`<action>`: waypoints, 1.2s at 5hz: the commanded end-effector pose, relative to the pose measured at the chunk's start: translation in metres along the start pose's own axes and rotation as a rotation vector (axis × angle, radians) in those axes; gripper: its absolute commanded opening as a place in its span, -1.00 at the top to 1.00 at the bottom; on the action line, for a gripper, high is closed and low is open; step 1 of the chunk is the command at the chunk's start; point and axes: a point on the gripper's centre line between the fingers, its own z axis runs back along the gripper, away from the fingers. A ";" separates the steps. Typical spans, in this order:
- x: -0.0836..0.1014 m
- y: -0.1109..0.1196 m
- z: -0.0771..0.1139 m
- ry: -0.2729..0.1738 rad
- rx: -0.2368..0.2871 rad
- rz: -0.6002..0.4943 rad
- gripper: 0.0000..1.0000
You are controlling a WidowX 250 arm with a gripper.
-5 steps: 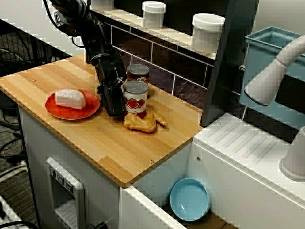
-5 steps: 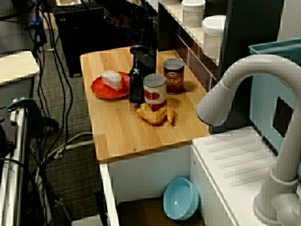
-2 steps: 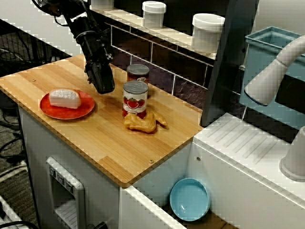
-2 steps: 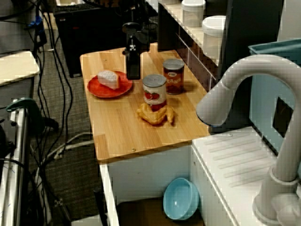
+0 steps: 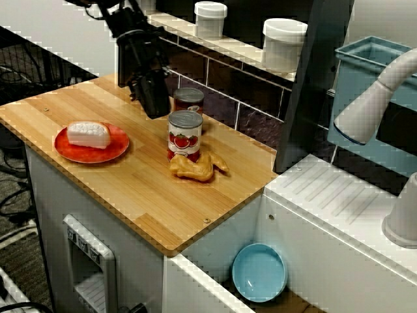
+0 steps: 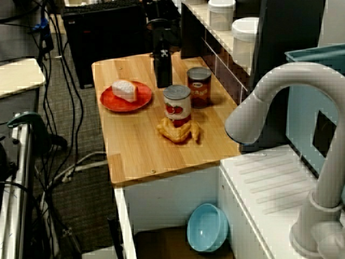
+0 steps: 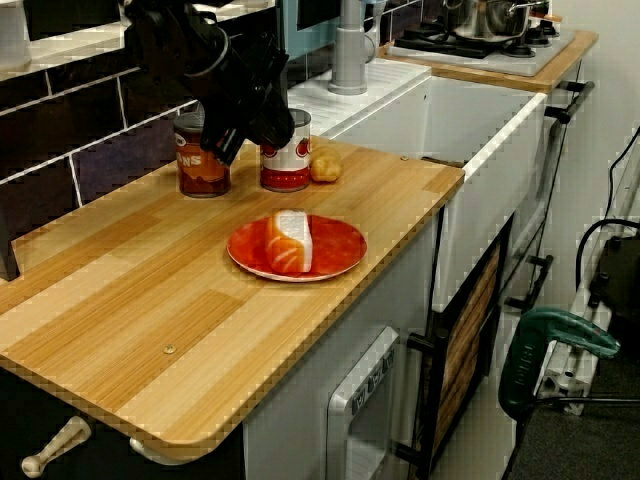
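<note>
Rear tomato can [image 5: 189,99] stands on the wooden counter [image 5: 130,189] behind the front can [image 5: 185,135]. View from above: arm slants down from upper left, gripper [image 5: 155,104] hovering just left of the rear can. View past the tap: gripper [image 6: 163,81] hangs near-vertical between plate [image 6: 116,103] and cans. Low side view: wrist bent above both cans; jaw spread cannot be told.

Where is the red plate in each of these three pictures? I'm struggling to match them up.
View across the counter toward the shelf: the red plate lies at left, on the wooden top.
View from behind the tap: the plate lies upper left of centre.
View from the counter's end: the plate lies at centre.
Shared landmark: the tomato can beside it.
</note>
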 end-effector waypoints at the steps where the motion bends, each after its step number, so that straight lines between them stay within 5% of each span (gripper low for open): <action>1: 0.010 -0.011 0.034 -0.092 0.048 -0.010 1.00; 6: 0.013 -0.004 0.020 -0.071 0.043 0.005 1.00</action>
